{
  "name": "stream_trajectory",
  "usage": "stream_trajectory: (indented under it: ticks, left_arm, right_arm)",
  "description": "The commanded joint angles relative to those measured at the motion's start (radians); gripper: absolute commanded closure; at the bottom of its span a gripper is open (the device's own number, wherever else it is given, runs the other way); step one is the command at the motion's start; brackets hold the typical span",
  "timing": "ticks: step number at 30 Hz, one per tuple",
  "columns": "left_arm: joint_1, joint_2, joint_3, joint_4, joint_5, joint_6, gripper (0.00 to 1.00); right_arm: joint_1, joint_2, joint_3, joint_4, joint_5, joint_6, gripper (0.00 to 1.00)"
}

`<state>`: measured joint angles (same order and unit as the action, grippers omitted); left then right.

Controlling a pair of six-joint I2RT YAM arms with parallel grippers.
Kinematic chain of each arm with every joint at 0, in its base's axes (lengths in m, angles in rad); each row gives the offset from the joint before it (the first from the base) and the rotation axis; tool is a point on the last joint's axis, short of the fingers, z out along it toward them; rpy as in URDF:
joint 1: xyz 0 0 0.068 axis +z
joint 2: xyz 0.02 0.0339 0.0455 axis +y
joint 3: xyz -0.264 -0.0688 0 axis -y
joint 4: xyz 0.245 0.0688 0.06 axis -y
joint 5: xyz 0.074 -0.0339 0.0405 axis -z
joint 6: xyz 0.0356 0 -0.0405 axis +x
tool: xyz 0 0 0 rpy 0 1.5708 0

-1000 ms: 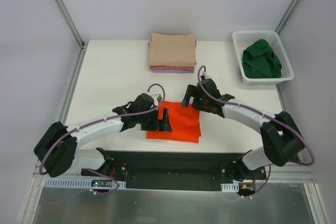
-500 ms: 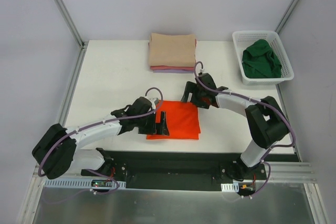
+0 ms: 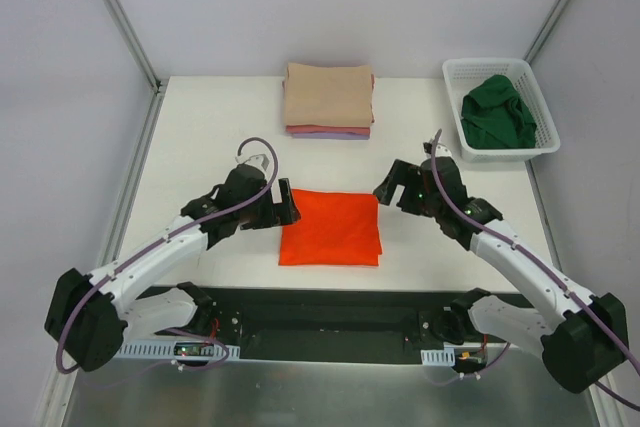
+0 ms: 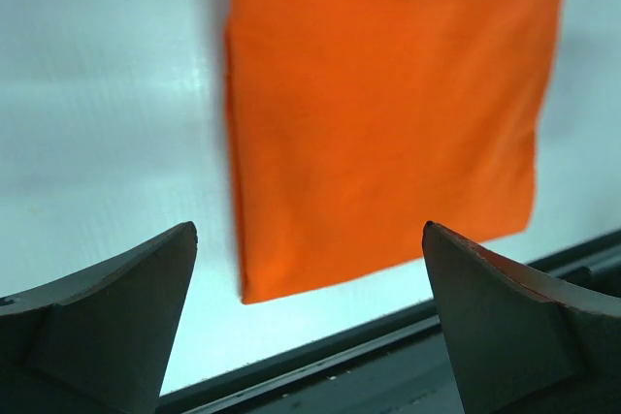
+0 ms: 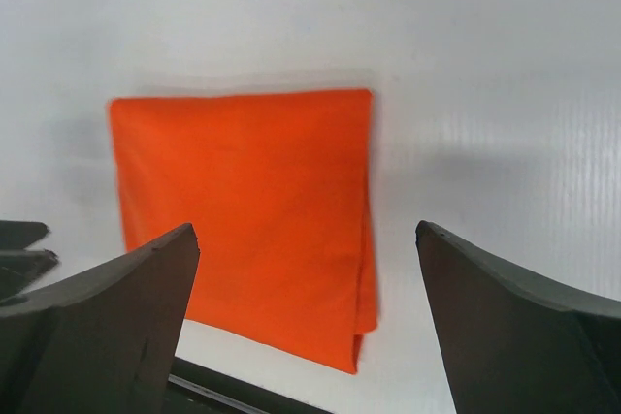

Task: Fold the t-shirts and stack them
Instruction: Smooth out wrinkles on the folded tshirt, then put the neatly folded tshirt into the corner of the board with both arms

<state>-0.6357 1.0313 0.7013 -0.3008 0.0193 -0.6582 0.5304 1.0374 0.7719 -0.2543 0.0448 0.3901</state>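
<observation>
The bright orange t-shirt [image 3: 331, 227] lies folded into a flat square near the table's front edge. It also shows in the left wrist view [image 4: 388, 113] and the right wrist view [image 5: 247, 210]. My left gripper [image 3: 284, 207] is open and empty, just left of the shirt. My right gripper [image 3: 393, 185] is open and empty, just off the shirt's far right corner. A stack of folded shirts, beige [image 3: 329, 94] on top of pink and lavender ones, lies at the back centre. The dark green shirt [image 3: 498, 113] lies crumpled in the white mesh basket [image 3: 457, 122].
The basket stands at the back right corner. A black rail [image 3: 330, 309] runs along the table's near edge. Grey walls with metal posts [image 3: 120, 15] enclose the back and sides.
Both grippers have lifted off the orange shirt and drawn apart, the left one to the left, the right one to the right. The shirt stays folded flat.
</observation>
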Motion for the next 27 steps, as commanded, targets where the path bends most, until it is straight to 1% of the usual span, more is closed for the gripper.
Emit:
stream_trajectory:
  ticks: [1, 2, 3, 5, 8, 9, 11, 12, 16, 18, 19, 22, 23, 27]
  left_arm:
    - [0.059, 0.122, 0.029, -0.028, -0.021, -0.003, 0.01]
    - [0.065, 0.148, 0.027, -0.009, -0.021, -0.007, 0.03]
    - [0.071, 0.179, 0.026, 0.003, 0.005, -0.011, 0.05]
    - [0.079, 0.232, 0.017, 0.04, 0.048, -0.023, 0.08]
    - [0.085, 0.288, -0.002, 0.101, 0.051, -0.032, 0.12]
    - [0.087, 0.311, -0.005, 0.11, 0.051, -0.037, 0.14]
    - [0.09, 0.349, -0.003, 0.123, 0.083, -0.037, 0.22]
    - [0.09, 0.367, -0.002, 0.129, 0.093, -0.038, 0.25]
    - [0.091, 0.429, 0.0, 0.134, 0.117, -0.049, 0.51]
    - [0.091, 0.452, -0.003, 0.143, 0.142, -0.052, 0.61]
    - [0.091, 0.463, -0.005, 0.144, 0.152, -0.05, 0.65]
    - [0.091, 0.495, -0.013, 0.149, 0.174, -0.055, 0.73]
    - [0.091, 0.506, -0.014, 0.149, 0.172, -0.058, 0.78]
    - [0.091, 0.539, -0.008, 0.15, 0.185, -0.058, 1.0]
  right_arm:
    - [-0.01, 0.039, -0.097, -0.022, -0.031, 0.033, 0.04]
    - [-0.007, 0.056, -0.102, -0.019, -0.034, 0.038, 0.04]
    - [-0.009, 0.082, -0.105, -0.01, -0.09, 0.039, 0.04]
    - [-0.001, 0.139, -0.105, 0.007, -0.124, 0.044, 0.03]
    - [0.011, 0.24, -0.094, 0.039, -0.175, 0.047, 0.01]
    - [0.014, 0.271, -0.088, 0.046, -0.183, 0.05, 0.03]
    - [0.026, 0.329, -0.074, 0.065, -0.195, 0.055, 0.05]
    - [0.028, 0.358, -0.069, 0.078, -0.207, 0.056, 0.08]
    - [0.049, 0.435, -0.057, 0.108, -0.23, 0.081, 0.17]
    - [0.069, 0.464, -0.056, 0.118, -0.23, 0.092, 0.23]
    - [0.077, 0.473, -0.054, 0.118, -0.23, 0.096, 0.27]
    - [0.105, 0.503, -0.049, 0.122, -0.218, 0.115, 0.36]
    - [0.111, 0.509, -0.048, 0.122, -0.215, 0.116, 0.4]
    - [0.123, 0.516, -0.049, 0.119, -0.184, 0.13, 0.63]
